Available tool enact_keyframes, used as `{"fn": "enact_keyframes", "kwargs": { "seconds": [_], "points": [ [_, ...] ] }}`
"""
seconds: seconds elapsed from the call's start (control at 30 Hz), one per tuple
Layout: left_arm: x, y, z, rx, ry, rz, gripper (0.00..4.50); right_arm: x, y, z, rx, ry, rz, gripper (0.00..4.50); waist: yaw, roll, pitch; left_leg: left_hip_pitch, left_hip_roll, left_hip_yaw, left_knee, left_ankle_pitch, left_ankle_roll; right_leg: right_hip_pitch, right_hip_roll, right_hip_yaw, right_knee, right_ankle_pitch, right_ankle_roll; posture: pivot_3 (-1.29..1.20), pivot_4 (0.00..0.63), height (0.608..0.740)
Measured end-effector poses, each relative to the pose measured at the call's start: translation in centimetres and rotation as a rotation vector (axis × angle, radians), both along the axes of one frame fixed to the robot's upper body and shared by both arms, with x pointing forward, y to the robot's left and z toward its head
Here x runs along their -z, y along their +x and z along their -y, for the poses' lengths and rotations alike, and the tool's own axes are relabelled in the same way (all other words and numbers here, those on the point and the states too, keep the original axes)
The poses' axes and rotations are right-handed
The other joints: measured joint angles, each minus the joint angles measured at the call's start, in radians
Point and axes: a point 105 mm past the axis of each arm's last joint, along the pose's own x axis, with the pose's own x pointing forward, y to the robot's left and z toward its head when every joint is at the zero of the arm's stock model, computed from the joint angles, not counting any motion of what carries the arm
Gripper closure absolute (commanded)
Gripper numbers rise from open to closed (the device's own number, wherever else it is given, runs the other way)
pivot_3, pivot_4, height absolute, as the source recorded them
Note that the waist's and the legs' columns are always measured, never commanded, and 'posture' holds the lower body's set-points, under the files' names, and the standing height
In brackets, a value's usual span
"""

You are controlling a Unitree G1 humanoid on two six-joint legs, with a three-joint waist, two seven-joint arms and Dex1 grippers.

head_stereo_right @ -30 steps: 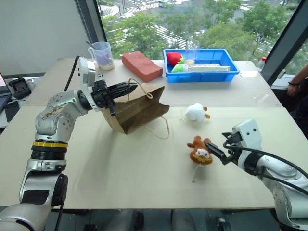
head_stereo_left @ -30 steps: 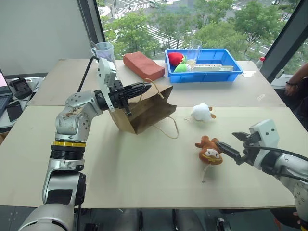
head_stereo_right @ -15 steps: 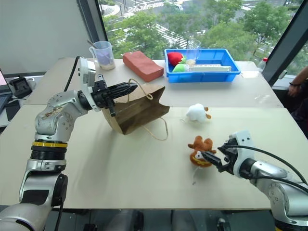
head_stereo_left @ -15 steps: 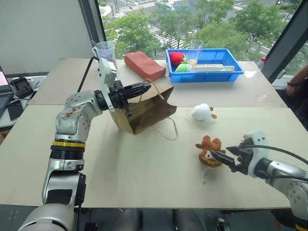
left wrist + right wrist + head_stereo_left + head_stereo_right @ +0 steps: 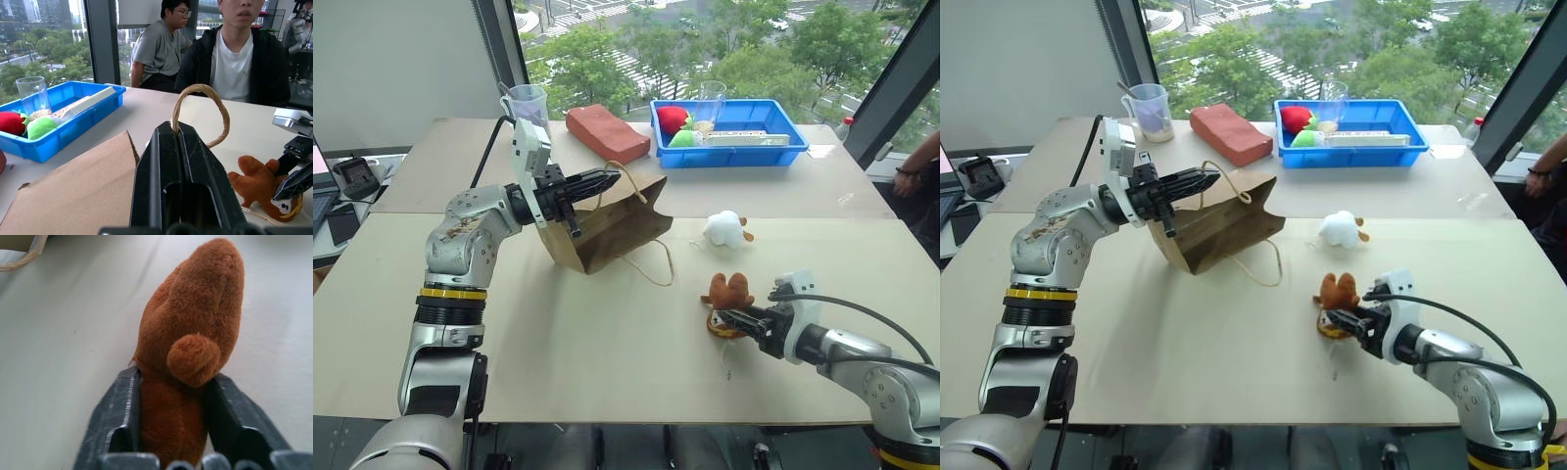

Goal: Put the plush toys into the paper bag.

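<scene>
Brown plush fur sits squeezed between the fingers of my right hand [image 5: 732, 319]: I am grasping the brown toy [image 5: 727, 296] low on the table [image 5: 558, 343]. My left hand [image 5: 607, 178], clenched on a cord handle [image 5: 199, 105], props the paper bag [image 5: 607, 230] open. Next I should lift and carry it leftward into the mouth. The white toy [image 5: 723, 228] waits beyond.

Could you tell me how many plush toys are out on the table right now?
2: the brown toy in the right gripper, and the white toy loose beyond it. The bag may hide more.
</scene>
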Motion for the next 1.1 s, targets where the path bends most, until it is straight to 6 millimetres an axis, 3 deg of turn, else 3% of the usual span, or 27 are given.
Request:
{"fn": "enact_keyframes", "kwargs": {
  "seconds": [0.1, 0.2, 0.3, 0.37, 0.5, 0.73, 1.1],
  "points": [
    [0.0, 0.0, -0.1, 0.0, 0.001, 0.0, 4.5, -0.8, 0.3, 0.3, -0.021, -0.015, 0.03, 4.46, -0.001, 0.0, 0.0, 0.0, 0.0, 0.0, 0.0, 0.0, 0.0, 0.0, 0.0, 0.0, 0.0, 0.0, 0.0, 0.0, 0.15, 0.74],
    [0.0, -0.1, 0.0, 0.001, 0.002, 0.002, 4.5, -3.8, 1.6, 0.2, -0.059, -0.03, 0.138, 4.46, -0.004, 0.0, 0.001, 0.0, 0.0, 0.001, 0.0, 0.0, 0.001, -0.001, 0.0, 0.001, 0.0, 0.001, 0.0, 0.0, 0.15, 0.74],
    [0.0, -0.3, 0.2, 0.012, 0.005, 0.008, 4.5, -8.1, 2.6, -1.9, -0.162, 0.024, 0.28, 4.46, -0.004, 0.001, 0.001, 0.0, 0.002, 0.001, 0.0, 0.001, 0.001, -0.001, 0.002, 0.0, 0.0, 0.002, -0.001, 0.0, 0.15, 0.74],
    [-0.1, -0.3, 0.2, 0.013, 0.005, 0.01, 4.5, -9.8, 2.6, -3.3, -0.236, 0.045, 0.33, 4.46, -0.001, 0.001, 0.001, 0.0, 0.003, 0.0, -0.001, 0.001, 0.001, -0.001, 0.003, -0.001, -0.001, 0.002, -0.001, 0.0, 0.15, 0.74],
    [-0.1, -0.3, 0.1, 0.011, 0.006, 0.01, 4.5, -9.5, 2.5, -5.3, -0.314, 0.069, 0.303, 4.46, 0.003, 0.001, 0.001, -0.003, 0.002, 0.001, 0.0, 0.001, 0.001, -0.002, 0.001, -0.001, -0.002, 0.002, -0.001, 0.0, 0.15, 0.74],
    [-0.1, -0.3, 0.3, 0.018, 0.002, 0.01, 4.5, -8.5, 4.8, -8.8, -0.319, 0.116, 0.252, 4.46, 0.0, 0.001, 0.001, -0.003, 0.0, 0.0, 0.0, 0.001, 0.001, -0.003, 0.0, -0.001, -0.001, 0.002, 0.0, 0.0, 0.15, 0.74],
    [0.1, -0.6, 2.1, 0.071, -0.008, 0.002, 4.5, -9.4, 8.0, -14.5, -0.308, 0.32, 0.111, 4.46, -0.004, 0.002, 0.002, -0.003, 0.001, 0.0, -0.001, 0.001, 0.0, -0.006, 0.0, -0.001, 0.0, 0.003, -0.001, 0.0, 0.15, 0.74]
  ]
}}
